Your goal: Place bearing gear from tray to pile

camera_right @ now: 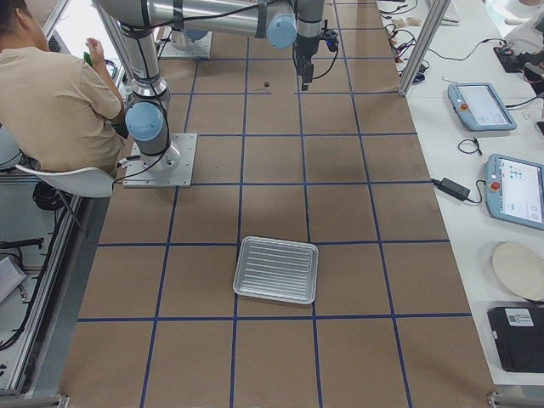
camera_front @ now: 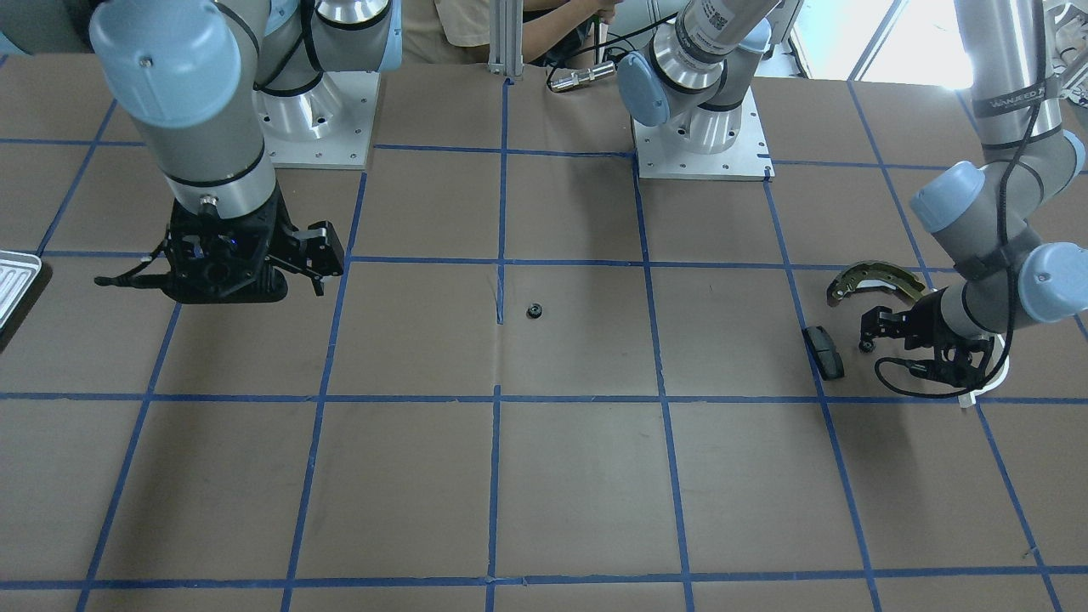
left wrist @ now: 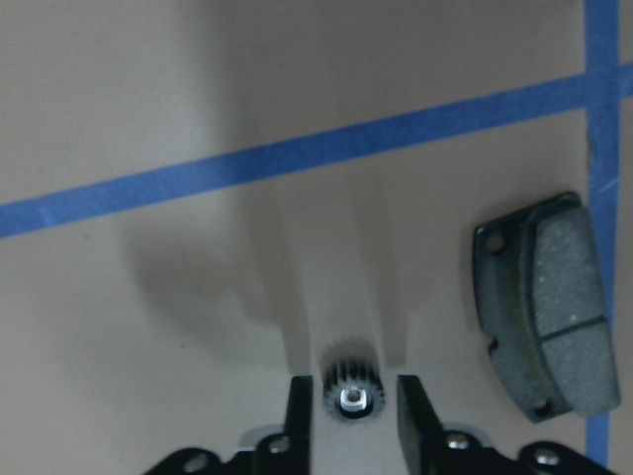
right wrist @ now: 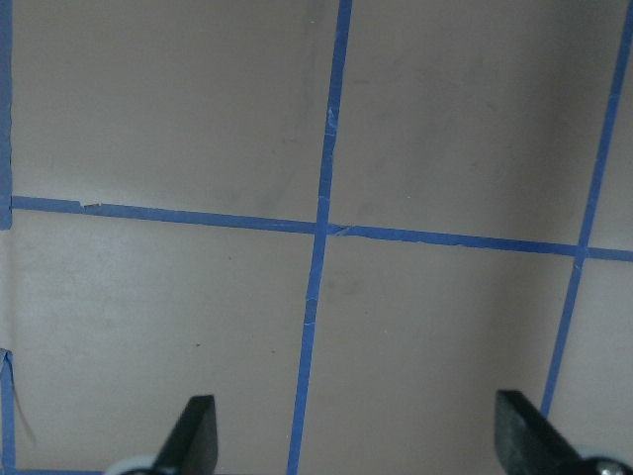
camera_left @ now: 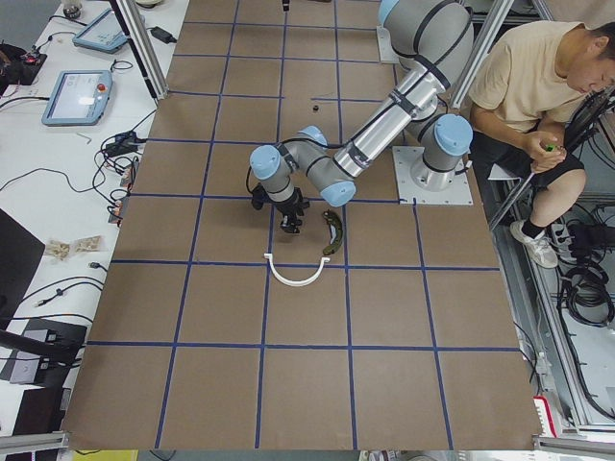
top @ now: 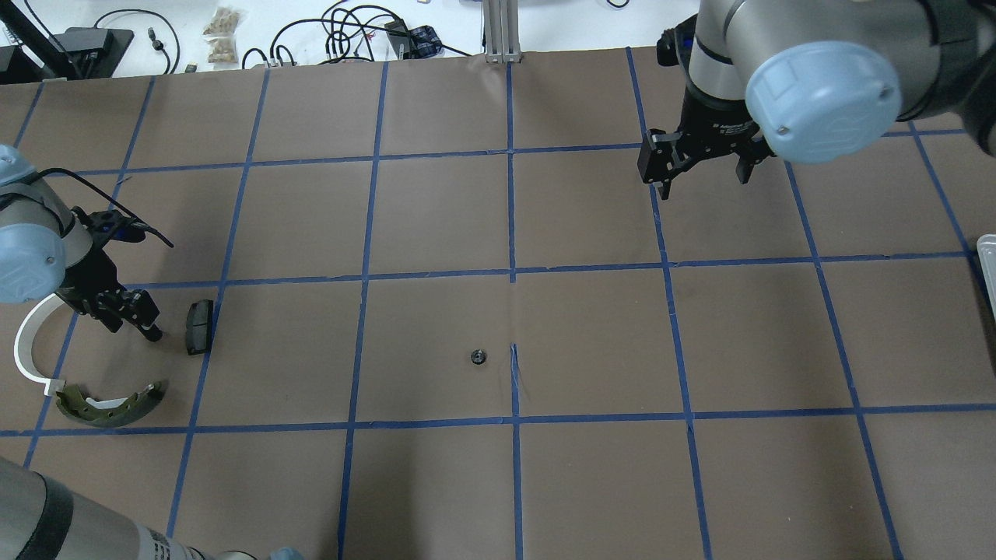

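The bearing gear (left wrist: 351,398), a small dark toothed wheel with a bright silvery hub, sits hub-up between the fingers of the left gripper (left wrist: 353,384), a sliver of gap showing on either side. It's right in among the pile: the dark rectangular brake pad (top: 199,327) lies flat just beside it, the thin white plastic arc (top: 19,346) curves on the other side, and the olive-and-silver brake shoe (top: 109,407) lies near the arc's end. The silvery ribbed tray (camera_right: 275,270) sits flat, well apart. Another small dark round part (top: 478,357) lies alone mid-table.
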`<state>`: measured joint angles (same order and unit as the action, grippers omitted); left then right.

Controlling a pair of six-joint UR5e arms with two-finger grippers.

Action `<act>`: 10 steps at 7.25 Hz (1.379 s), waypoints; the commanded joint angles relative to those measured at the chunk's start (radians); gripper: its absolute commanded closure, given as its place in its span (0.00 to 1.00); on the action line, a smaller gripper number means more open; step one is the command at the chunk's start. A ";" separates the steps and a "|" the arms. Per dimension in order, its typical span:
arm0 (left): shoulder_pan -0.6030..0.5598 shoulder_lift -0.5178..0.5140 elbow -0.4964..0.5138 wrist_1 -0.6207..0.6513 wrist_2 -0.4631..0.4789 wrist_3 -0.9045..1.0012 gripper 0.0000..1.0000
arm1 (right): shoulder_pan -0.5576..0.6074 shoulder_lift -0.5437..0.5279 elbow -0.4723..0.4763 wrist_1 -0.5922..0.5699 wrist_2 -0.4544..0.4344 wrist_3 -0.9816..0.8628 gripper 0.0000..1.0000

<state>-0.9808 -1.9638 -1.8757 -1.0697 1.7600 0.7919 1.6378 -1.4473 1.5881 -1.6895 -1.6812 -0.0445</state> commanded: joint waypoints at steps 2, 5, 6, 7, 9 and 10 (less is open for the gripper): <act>-0.182 0.035 0.041 -0.015 -0.008 -0.170 0.00 | 0.023 -0.083 0.033 0.039 0.096 0.077 0.00; -0.434 0.091 0.072 -0.062 -0.121 -0.469 0.00 | 0.016 -0.104 0.058 0.010 0.140 0.032 0.00; -0.514 0.104 0.067 -0.061 -0.157 -0.537 0.00 | 0.001 -0.100 0.091 0.019 0.141 0.028 0.00; -0.636 0.109 0.066 -0.053 -0.162 -0.631 0.00 | -0.003 -0.105 0.098 0.007 0.144 0.028 0.00; -0.830 0.080 0.061 -0.024 -0.166 -0.811 0.00 | 0.000 -0.172 0.101 -0.004 0.126 0.025 0.00; -0.870 0.074 0.052 -0.022 -0.207 -0.862 0.00 | -0.004 -0.176 0.101 0.010 0.088 0.019 0.00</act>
<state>-1.7754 -1.8785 -1.8145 -1.1012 1.5858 0.0129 1.6374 -1.6041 1.6884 -1.6867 -1.5580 -0.0207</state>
